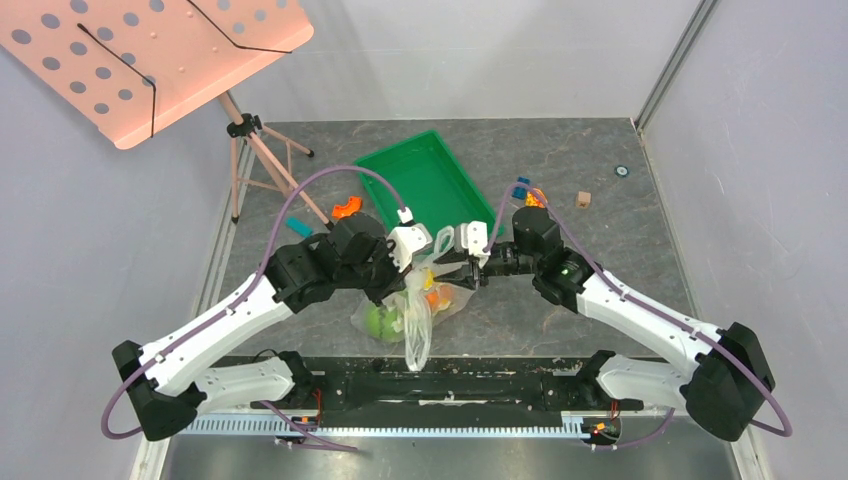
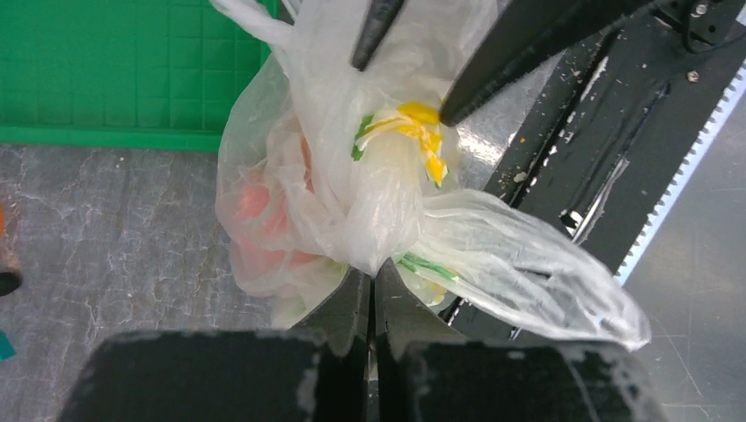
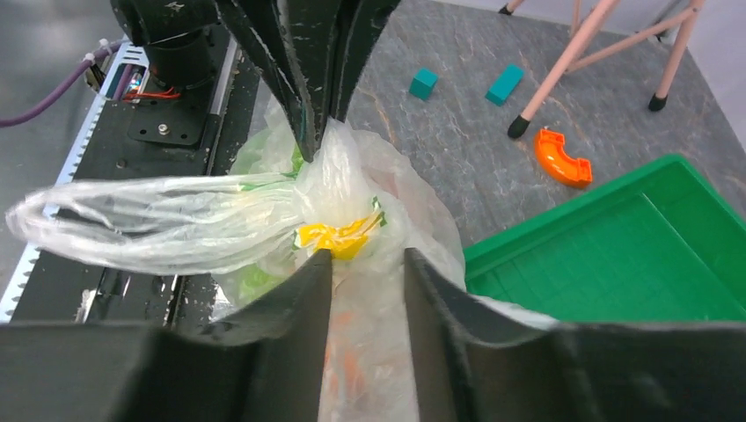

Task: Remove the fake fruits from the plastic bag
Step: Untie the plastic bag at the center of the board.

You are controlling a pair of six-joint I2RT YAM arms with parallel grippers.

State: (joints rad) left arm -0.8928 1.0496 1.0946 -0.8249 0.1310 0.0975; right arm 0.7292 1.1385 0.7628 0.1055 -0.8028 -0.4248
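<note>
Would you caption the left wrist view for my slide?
Left gripper pinching the plastic bag of fruits beside a green tray.

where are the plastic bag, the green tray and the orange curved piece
plastic bag (image 2: 378,211): left wrist view, bunched middle
green tray (image 3: 616,264): right wrist view, bare floor
orange curved piece (image 3: 563,158): right wrist view, middle of its curve

A rigid green tray (image 1: 420,180) lies tilted at the middle of the grey counter (image 1: 590,260). Just left of it sits an orange curved toy piece (image 1: 345,208), with a teal block (image 1: 298,226) nearby. A pink perforated music stand (image 1: 150,55) rises on tripod legs (image 1: 262,155) at far left. A small wooden block (image 1: 583,199) sits at right.
</note>
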